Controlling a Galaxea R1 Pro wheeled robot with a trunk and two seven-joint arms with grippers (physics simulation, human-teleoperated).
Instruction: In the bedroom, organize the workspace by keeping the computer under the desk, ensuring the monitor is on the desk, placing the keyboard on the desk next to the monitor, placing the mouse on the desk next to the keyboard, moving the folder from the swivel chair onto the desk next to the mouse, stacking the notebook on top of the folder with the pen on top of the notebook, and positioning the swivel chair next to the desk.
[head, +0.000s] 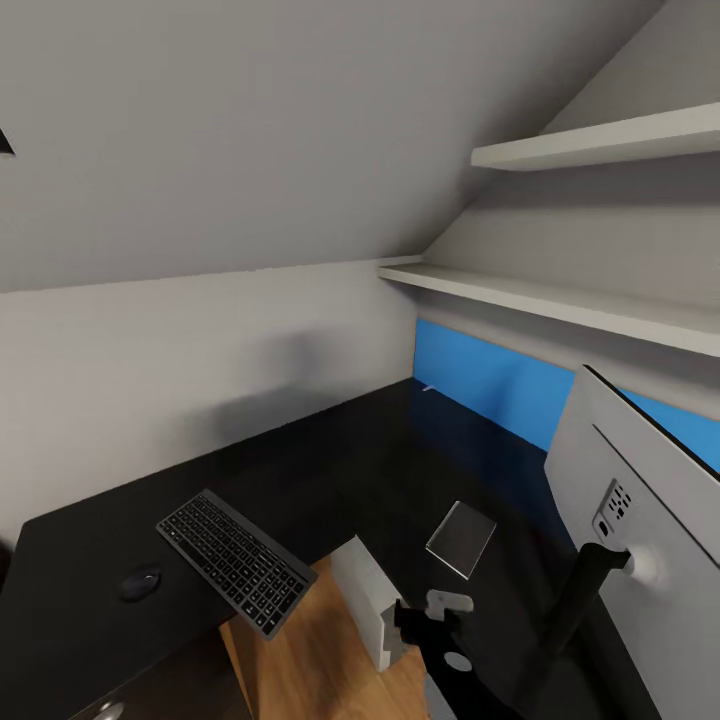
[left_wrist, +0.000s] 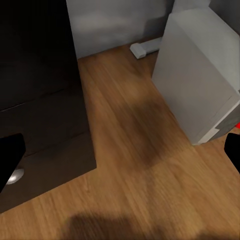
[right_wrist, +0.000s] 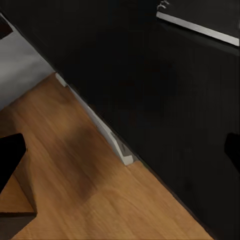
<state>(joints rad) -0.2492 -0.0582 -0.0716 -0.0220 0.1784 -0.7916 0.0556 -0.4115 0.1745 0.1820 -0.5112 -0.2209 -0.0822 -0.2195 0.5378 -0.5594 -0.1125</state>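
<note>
The glossy black desk (head: 330, 450) runs along the wall in an L with a blue back panel (head: 490, 380). On it lie the keyboard (head: 235, 562) and, just beside it, the dark mouse (head: 140, 582). The monitor (head: 640, 500) stands on the desk at the right, its light-grey back towards me. The white computer (head: 368, 600) (left_wrist: 200, 75) stands on the wooden floor under the desk. My left gripper (left_wrist: 120, 152) is open above the floor between the drawers and the computer. My right gripper (right_wrist: 120, 150) is open over the desk's edge. The folder, pen and swivel chair are out of view.
Two white shelves (head: 560, 300) hang above the desk under a sloping ceiling. Dark drawers with a silver knob (left_wrist: 15, 176) stand left of the computer. The dark notebook lies by the monitor's black stand (head: 590, 590). The desk partly hides the white computer.
</note>
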